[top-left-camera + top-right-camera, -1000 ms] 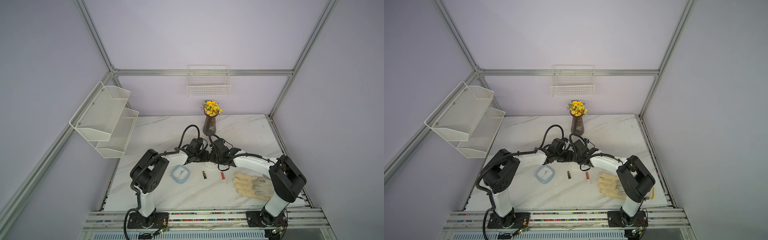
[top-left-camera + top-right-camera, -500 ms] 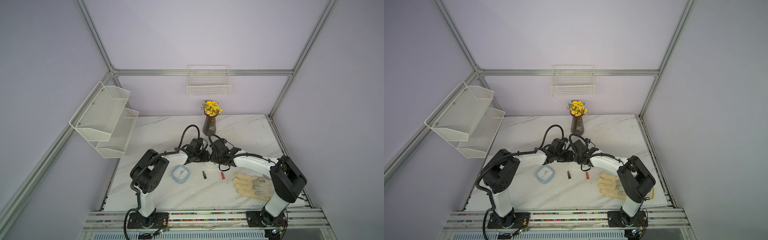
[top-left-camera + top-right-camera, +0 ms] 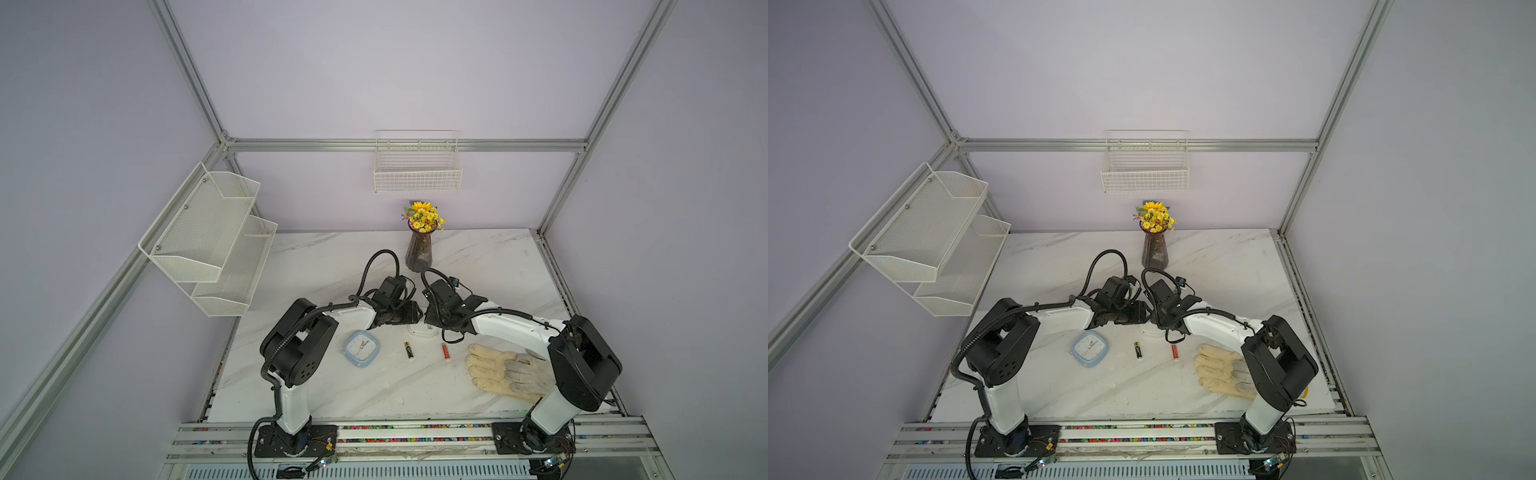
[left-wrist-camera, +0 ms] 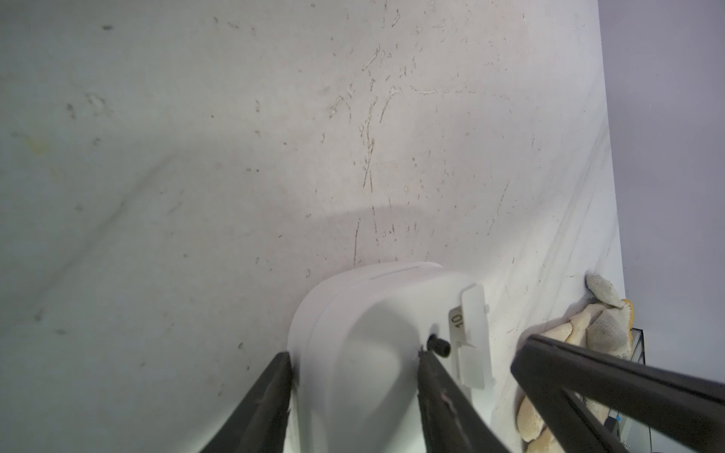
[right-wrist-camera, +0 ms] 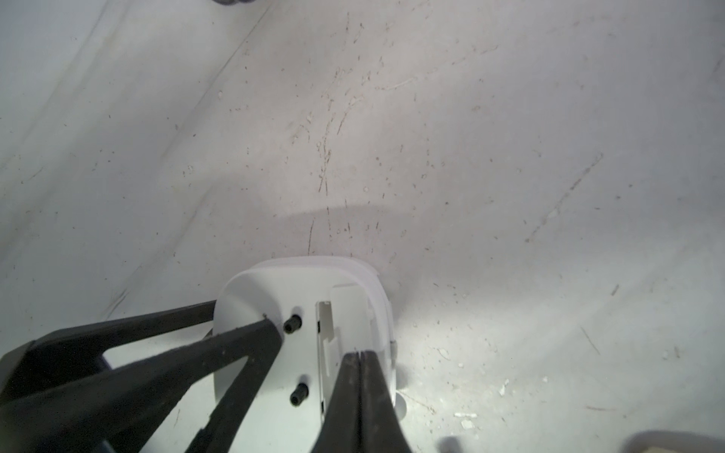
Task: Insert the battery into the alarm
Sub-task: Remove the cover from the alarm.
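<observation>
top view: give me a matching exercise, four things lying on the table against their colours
Things:
1. clock
2. glove
3. battery nearer the clock
4. battery nearer the glove

Colours:
a. red
b. light blue
c. black
d. cream

Pairs: 1-b, 2-d, 3-c, 4-a

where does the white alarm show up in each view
top view: white alarm, a small patch where left gripper and right gripper meet
top view: same patch, behind the black battery
left wrist: close up, between the left gripper's fingers
right wrist: close up, back facing the camera, shut right gripper over it
shared landmark: the left gripper holding it
</observation>
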{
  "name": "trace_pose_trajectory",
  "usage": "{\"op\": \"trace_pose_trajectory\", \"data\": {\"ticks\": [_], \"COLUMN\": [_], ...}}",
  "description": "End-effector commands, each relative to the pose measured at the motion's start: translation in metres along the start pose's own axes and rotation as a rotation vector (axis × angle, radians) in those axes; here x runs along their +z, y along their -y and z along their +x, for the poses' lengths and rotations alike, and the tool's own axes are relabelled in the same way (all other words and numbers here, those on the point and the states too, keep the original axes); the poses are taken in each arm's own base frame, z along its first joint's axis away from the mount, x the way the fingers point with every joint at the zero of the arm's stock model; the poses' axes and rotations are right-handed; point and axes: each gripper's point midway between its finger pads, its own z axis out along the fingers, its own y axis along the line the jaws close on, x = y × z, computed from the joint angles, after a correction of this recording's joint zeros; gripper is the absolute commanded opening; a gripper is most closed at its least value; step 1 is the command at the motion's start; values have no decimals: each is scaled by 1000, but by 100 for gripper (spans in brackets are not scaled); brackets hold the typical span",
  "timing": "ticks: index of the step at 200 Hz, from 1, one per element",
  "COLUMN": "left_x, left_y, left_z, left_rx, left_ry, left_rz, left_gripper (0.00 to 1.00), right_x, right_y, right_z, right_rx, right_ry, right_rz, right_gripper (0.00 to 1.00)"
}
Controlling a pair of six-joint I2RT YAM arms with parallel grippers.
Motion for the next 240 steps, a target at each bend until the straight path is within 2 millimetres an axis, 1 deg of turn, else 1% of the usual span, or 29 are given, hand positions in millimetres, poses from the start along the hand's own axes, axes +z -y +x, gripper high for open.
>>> {"op": "trace_pose_trajectory", "data": {"ticks": [1, 13, 24, 41, 52, 80, 122, 165, 193, 240], "left_x": [8, 8, 8, 8, 8, 9, 9, 10, 10, 10], "left_y": [-44, -44, -45, -44, -45, -45, -46, -46, -45, -47], "left_z": [50, 50, 51, 50, 51, 52, 51, 52, 52, 53], "left_rx": [-32, -32, -32, -32, -32, -32, -33, -34, -33, -35], "left_ry": [-143, -144, -146, -145, -147, -151, -150, -157, -157, -159], "left_rz": [-163, -163, -164, -165, -166, -167, -168, -166, -165, -169], "left_gripper": [51, 51, 51, 51, 51, 51, 51, 51, 51, 51], "right_x": [-15, -15, -14, -8, -5, 3, 17, 23, 24, 24], "right_y": [-7, -10, -8, -5, -5, -9, -6, 0, 4, 13], "right_z": [-13, -14, -14, -12, -10, -6, 3, 13, 16, 21], "right_rx": [11, 2, -11, -25, -29, -31, -37, -37, -28, -14], "right_ry": [50, 55, 54, 40, 31, 21, -13, -27, -30, -30], "right_rz": [-53, -69, -54, -21, -15, -28, -7, -6, -9, 3], "right_gripper": [16, 24, 34, 44, 47, 50, 48, 40, 35, 31]}}
